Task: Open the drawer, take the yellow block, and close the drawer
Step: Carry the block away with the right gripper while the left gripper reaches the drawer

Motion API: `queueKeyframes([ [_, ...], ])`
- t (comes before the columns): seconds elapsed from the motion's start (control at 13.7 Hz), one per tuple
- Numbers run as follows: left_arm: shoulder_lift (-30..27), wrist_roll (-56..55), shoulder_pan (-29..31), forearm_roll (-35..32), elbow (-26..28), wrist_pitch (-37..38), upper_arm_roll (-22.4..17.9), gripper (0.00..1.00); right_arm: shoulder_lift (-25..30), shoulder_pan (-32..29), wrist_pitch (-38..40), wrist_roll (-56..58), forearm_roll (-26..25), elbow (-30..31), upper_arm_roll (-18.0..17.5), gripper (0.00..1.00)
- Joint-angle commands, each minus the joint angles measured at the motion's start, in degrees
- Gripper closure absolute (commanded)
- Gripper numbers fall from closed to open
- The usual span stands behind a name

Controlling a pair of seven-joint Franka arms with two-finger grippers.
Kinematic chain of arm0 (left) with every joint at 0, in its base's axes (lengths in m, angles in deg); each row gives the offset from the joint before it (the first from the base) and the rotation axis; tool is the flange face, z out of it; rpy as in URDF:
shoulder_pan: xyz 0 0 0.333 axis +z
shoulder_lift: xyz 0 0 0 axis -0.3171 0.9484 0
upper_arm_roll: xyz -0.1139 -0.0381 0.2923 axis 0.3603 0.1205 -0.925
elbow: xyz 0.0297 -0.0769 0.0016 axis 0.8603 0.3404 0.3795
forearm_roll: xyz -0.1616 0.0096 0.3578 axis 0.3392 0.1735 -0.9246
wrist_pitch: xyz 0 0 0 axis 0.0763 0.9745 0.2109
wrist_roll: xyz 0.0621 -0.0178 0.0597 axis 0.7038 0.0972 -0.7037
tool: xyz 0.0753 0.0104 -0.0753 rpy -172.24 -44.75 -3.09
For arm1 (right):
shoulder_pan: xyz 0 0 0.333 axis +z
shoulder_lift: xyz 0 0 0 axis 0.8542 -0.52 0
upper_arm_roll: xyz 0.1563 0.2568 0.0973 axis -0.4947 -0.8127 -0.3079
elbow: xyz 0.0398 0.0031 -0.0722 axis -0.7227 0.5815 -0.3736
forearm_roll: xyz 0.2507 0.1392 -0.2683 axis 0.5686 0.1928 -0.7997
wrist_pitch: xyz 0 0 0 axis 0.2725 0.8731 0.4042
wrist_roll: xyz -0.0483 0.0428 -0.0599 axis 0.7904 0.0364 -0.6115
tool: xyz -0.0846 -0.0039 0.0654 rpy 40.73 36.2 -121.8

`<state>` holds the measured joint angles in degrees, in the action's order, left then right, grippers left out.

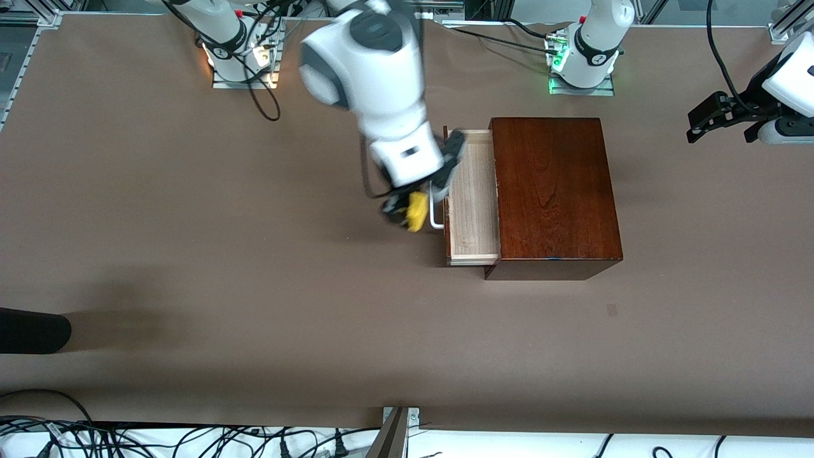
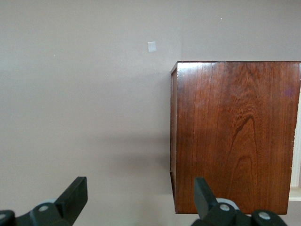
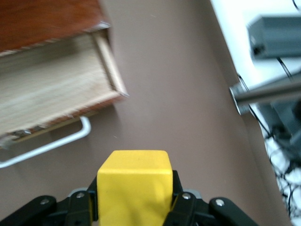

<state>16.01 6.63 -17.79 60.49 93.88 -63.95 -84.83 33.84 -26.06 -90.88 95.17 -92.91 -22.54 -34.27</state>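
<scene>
1. At the frame's centre, the small bright yellow block point(image 1: 416, 211) is held clamped in the right gripper point(image 1: 407, 213), over the table beside the white handle point(image 1: 435, 213).
2. The pale-wood-lined drawer point(image 1: 472, 197) of the dark reddish-brown box point(image 1: 553, 191) is seen pulled open.
3. At the upper right edge, the left gripper point(image 1: 699, 127) is kept waiting, fingers spread wide.

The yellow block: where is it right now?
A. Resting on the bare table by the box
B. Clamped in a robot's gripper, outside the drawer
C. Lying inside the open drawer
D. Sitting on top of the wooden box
B: the yellow block sits pinched in the right gripper, up in the air just off the handle, while the pulled-out drawer shows nothing in it.
</scene>
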Motion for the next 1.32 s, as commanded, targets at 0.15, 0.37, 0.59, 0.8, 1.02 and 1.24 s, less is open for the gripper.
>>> queueKeyframes([
  [0.15,0.52,1.04,-0.61,0.2,-1.7,1.25,-0.1,0.0,9.28,-12.98,0.83,-0.22,9.71,10.53,0.94,1.0],
  [0.37,1.39,1.3,-0.78,0.9,-1.79,3.08,2.52,0.0,16.14,-15.73,0.65,-0.48,17.01,24.32,9.88,1.0],
  [0.59,5.16,9.95,-4.11,1.43,-2.31,7.49,7.44,0.0,19.76,-15.82,-1.1,-3.54,17.21,34.88,15.69,1.0],
  [0.8,11.58,17.99,-9.91,1.6,-4.95,7.23,12.36,0.0,24.15,-15.82,-11.35,-10.84,16.59,48.75,18.26,1.0],
  [1.02,21.4,18.35,-17.45,3.54,-11.69,4.33,15.19,0.0,24.7,-15.91,-17.97,-18.48,16.59,57.48,18.7,1.0],
  [1.24,31.52,25.78,-25.2,3.71,-18.57,-3.9,15.28,0.0,23.47,-15.91,-28.58,-22.8,16.59,66.26,18.7,1.0],
])
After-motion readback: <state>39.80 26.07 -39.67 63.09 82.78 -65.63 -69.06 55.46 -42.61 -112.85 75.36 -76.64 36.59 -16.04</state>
